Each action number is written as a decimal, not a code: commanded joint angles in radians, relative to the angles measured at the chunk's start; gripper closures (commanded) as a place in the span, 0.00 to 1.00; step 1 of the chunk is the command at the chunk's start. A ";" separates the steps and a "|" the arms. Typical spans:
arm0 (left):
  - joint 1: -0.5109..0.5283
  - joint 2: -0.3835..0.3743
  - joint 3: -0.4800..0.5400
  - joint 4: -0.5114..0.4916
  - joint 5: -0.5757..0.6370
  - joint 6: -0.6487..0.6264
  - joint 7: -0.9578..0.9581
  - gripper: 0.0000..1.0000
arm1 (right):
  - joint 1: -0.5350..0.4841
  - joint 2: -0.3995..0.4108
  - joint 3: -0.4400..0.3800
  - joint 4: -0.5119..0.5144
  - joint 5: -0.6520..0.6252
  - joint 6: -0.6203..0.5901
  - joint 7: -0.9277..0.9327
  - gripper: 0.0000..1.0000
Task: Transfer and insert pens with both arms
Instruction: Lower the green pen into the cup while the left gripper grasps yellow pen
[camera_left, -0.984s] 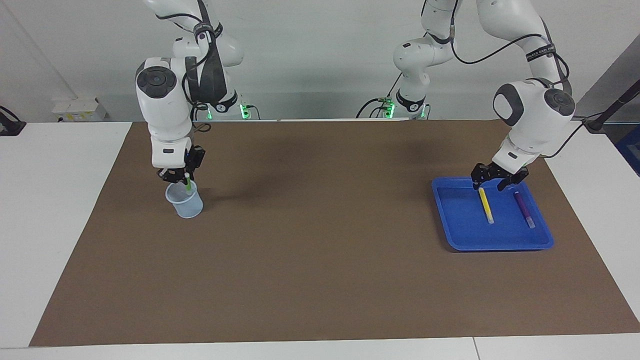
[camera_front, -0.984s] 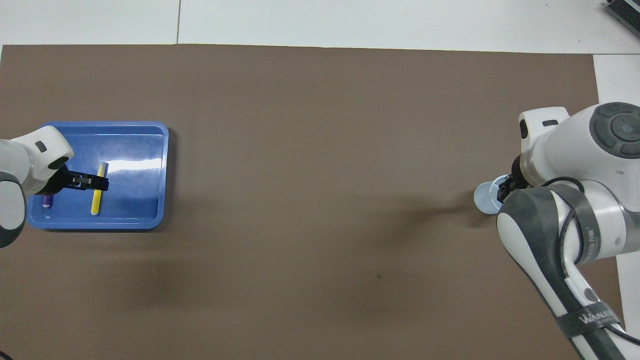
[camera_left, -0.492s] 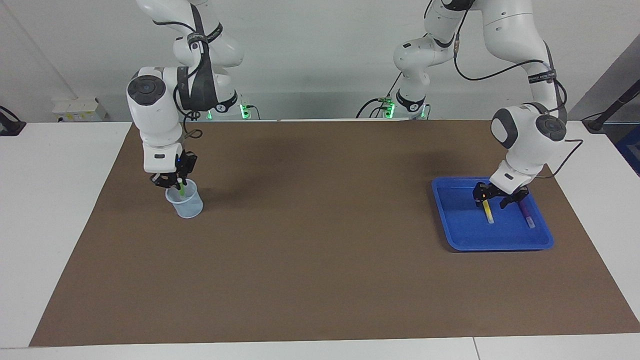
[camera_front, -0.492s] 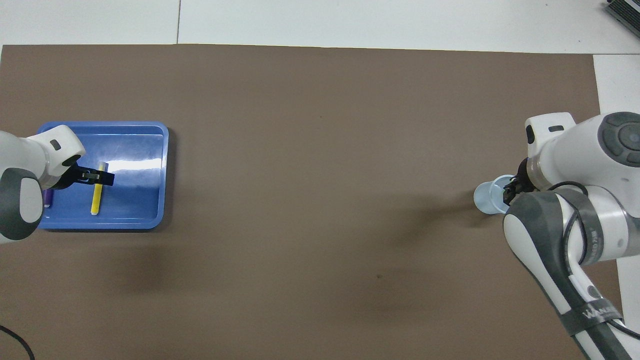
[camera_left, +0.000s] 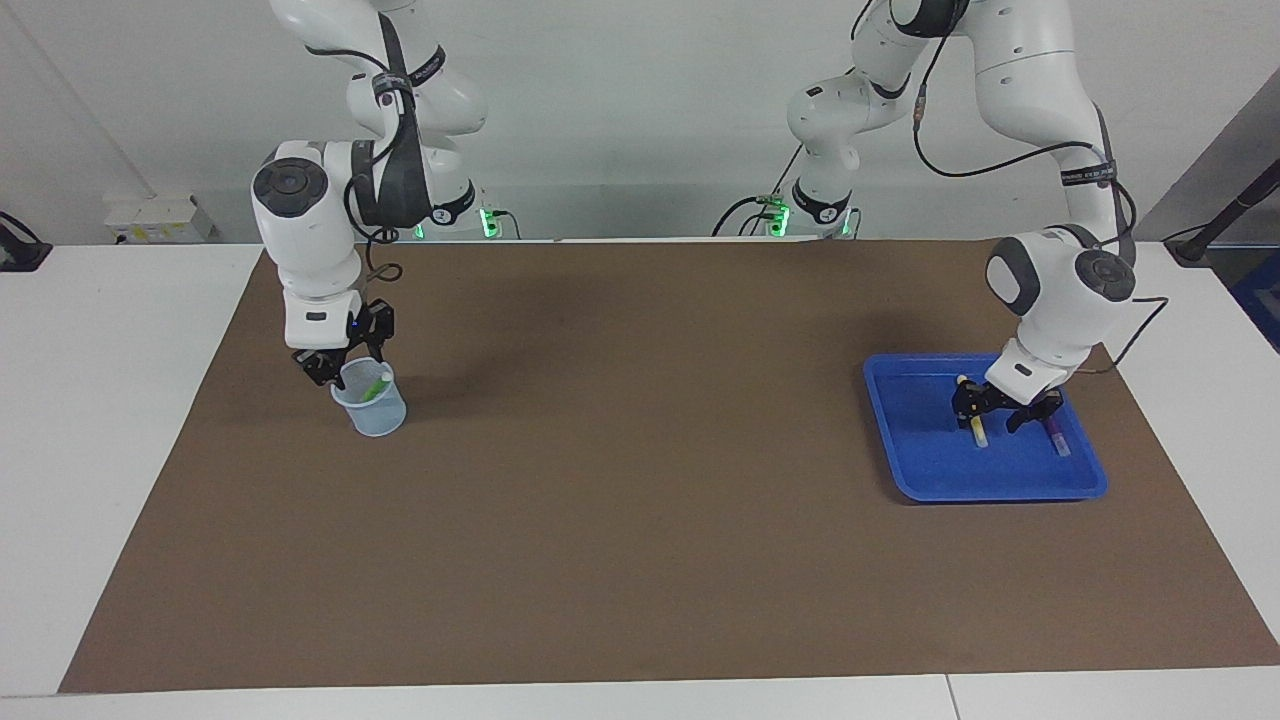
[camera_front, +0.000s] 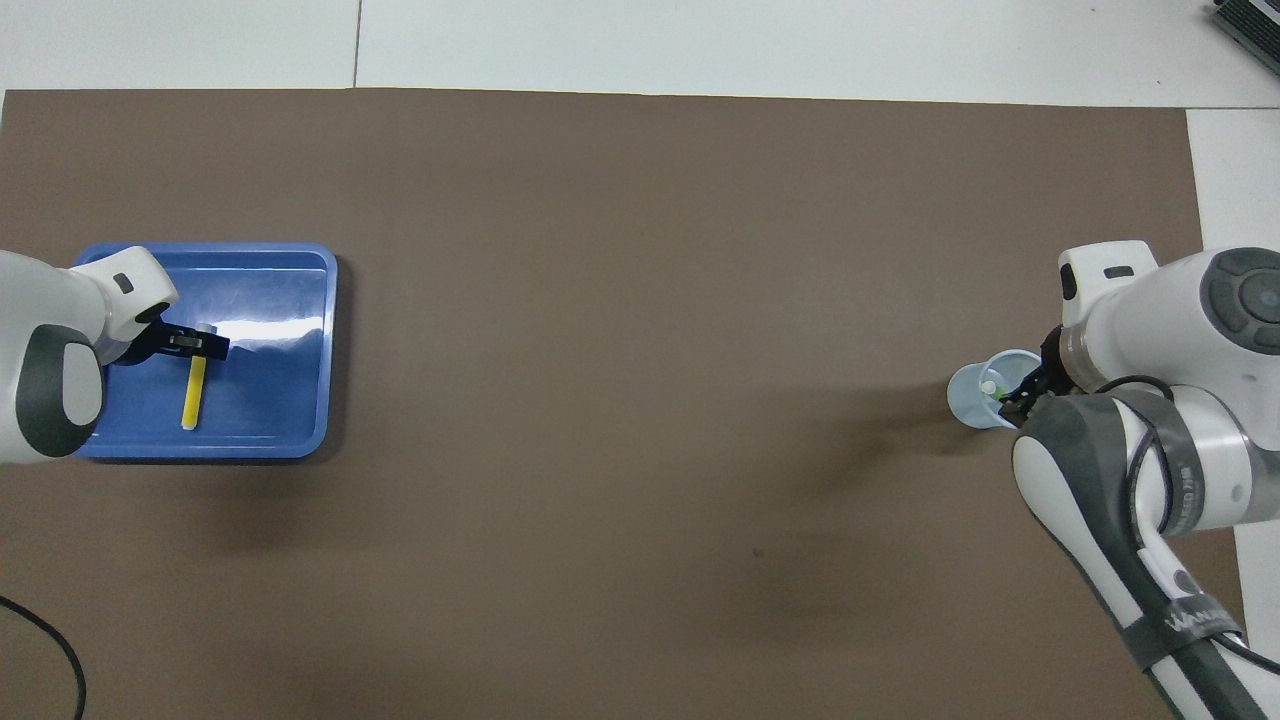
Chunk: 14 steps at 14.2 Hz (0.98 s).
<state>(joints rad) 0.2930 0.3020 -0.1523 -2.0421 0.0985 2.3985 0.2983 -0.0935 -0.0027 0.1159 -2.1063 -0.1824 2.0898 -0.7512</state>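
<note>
Leaning in cup (camera_left: 369, 402): green pen (camera_left: 376, 384); tray (camera_left: 925, 460): yellow pen (camera_left: 977, 429).

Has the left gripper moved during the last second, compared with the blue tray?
Yes. The left gripper has come down from above the blue tray's edge nearer the robots to straddle the yellow pen inside it.

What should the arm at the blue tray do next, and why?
Probably close the left pincer on the yellow pen. It is down in the blue tray, open, straddling that pen, which lies flat beside the purple pen. The green pen already leans in the cup by the right pincer.
</note>
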 joint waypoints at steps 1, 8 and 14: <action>0.009 0.003 -0.006 -0.018 0.018 0.010 0.007 0.27 | -0.002 -0.028 0.014 0.012 -0.005 -0.029 -0.017 0.23; 0.015 -0.003 -0.004 -0.009 0.018 -0.070 0.007 0.60 | 0.049 -0.028 0.034 0.054 0.064 -0.056 0.019 0.00; 0.017 -0.003 -0.003 -0.001 0.018 -0.096 -0.001 1.00 | 0.049 -0.028 0.041 0.069 0.142 -0.120 0.172 0.00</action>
<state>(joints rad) 0.2976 0.2939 -0.1543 -2.0384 0.0983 2.3325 0.2983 -0.0363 -0.0214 0.1464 -2.0469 -0.0773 2.0112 -0.6423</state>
